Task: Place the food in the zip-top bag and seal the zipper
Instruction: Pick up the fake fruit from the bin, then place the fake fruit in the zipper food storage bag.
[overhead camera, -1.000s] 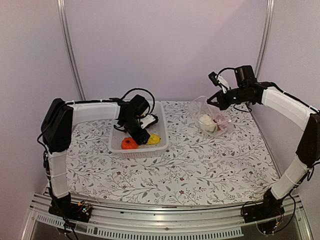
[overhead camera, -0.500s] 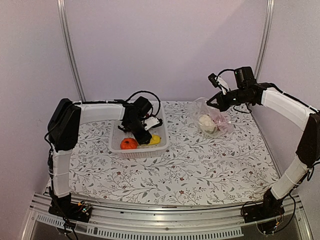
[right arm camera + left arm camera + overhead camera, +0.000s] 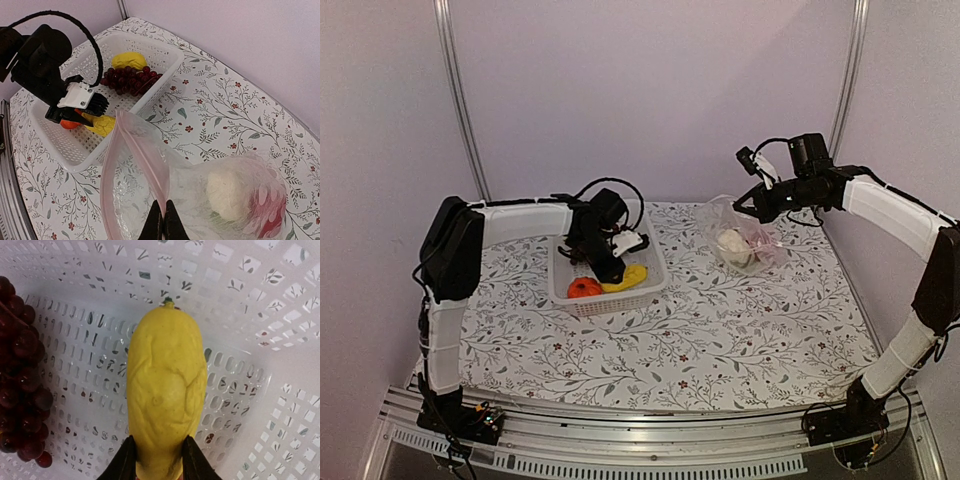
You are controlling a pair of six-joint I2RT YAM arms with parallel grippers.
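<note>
The left gripper (image 3: pixel 159 455) clamps creased yellow squash (image 3: pixel 166 380); right gripper (image 3: pixel 163 212) pinches crinkly bag (image 3: pixel 131 192).

Overhead view. The left gripper (image 3: pixel 612 268) reaches down into the white basket (image 3: pixel 605 305) on the table's (image 3: pixel 720 330) left half, its tip at the yellow squash (image 3: pixel 628 278). An orange tomato (image 3: pixel 584 288) lies just beside the squash. At far right, the right gripper (image 3: pixel 748 203) pinches the upper edge of the clear bag (image 3: pixel 720 215), which holds the white cauliflower (image 3: pixel 731 244) and a reddish piece (image 3: pixel 759 240).
</note>
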